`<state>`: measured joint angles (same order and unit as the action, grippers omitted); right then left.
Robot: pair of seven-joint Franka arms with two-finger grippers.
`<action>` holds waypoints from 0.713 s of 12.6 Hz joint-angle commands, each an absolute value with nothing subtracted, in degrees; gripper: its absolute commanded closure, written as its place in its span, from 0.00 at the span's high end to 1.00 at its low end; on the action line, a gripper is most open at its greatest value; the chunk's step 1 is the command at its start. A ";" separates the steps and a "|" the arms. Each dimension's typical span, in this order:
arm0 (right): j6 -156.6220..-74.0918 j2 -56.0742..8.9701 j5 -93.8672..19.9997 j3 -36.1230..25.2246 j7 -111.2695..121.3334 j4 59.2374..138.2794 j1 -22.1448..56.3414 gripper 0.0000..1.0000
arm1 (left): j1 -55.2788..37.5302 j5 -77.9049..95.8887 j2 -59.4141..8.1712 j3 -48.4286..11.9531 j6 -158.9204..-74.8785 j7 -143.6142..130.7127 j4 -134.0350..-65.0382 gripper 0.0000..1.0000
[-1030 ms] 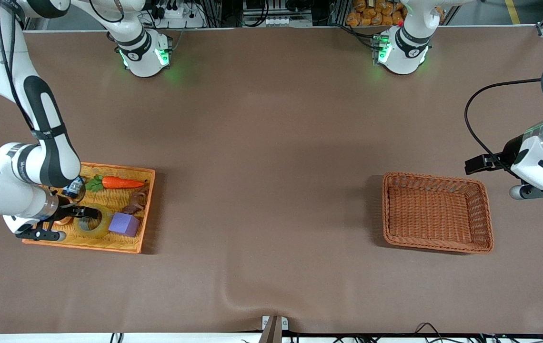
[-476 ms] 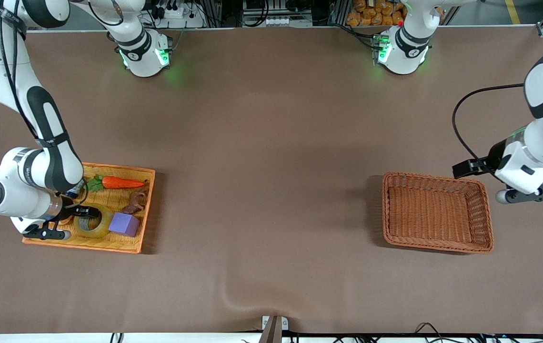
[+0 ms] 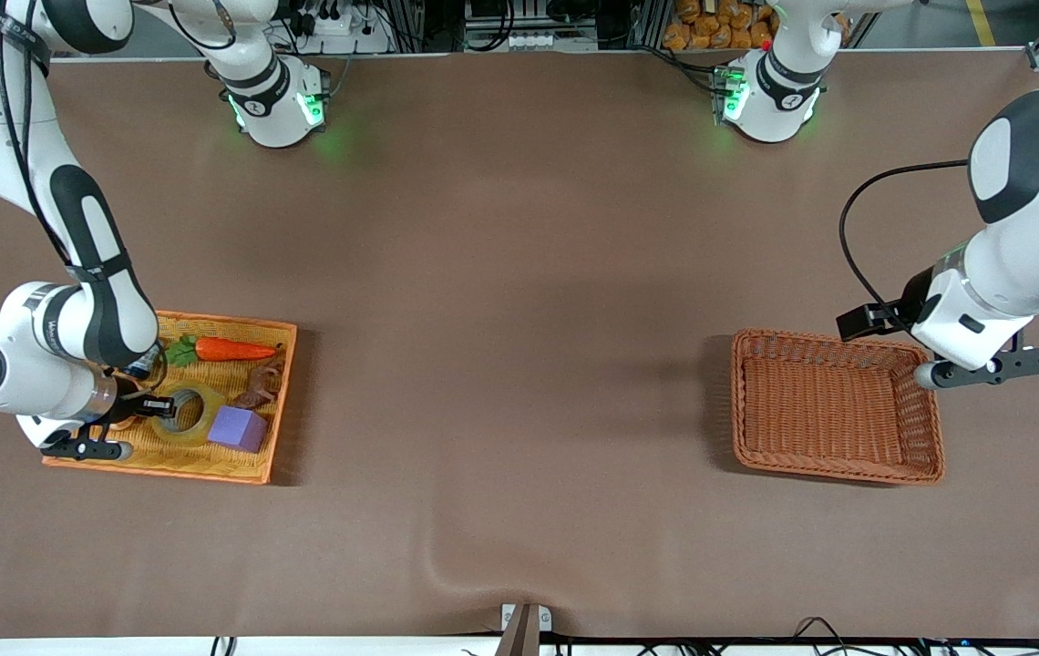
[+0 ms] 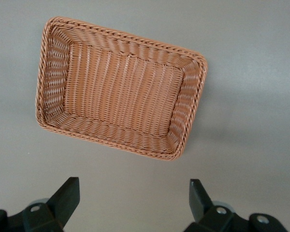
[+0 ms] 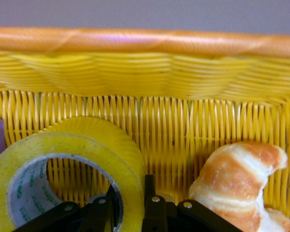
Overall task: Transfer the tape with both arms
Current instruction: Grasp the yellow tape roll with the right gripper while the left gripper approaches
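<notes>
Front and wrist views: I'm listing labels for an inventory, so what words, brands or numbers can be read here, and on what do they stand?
Nothing can be read with confidence.
tape: green print on its grey inner core, too blurred to read.
right arm: dark lettering on the white link, too small to read.
right arm, black band near the top of the front view: pale lettering, too small to read.
basket, tray, croissant: no text.
</notes>
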<state>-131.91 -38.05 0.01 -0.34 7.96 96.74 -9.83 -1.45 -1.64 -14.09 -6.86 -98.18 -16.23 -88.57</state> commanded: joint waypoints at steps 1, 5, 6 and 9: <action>-129.30 -34.47 -0.79 0.61 13.08 95.54 -12.03 0.00 | -2.19 -0.79 -13.89 -7.47 -99.40 -18.19 -88.42 1.00; -120.17 -28.83 -1.32 1.93 15.65 91.95 -11.61 0.00 | -6.41 -0.97 -14.76 -7.82 -101.51 -27.94 -88.42 1.00; -117.45 -28.83 -1.49 2.89 15.12 89.58 -10.73 0.00 | -7.90 -0.97 -15.03 -7.91 -102.73 -29.60 -88.42 1.00; -111.20 -28.92 -2.20 4.22 9.60 85.62 -5.74 0.00 | -11.33 -1.67 -16.78 -7.91 -105.37 -36.37 -88.24 1.00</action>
<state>-114.42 -28.71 -1.28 3.92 12.92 88.05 -9.04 -9.82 -1.60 -15.60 -8.08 -103.63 -32.90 -88.64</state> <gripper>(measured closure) 0.775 0.000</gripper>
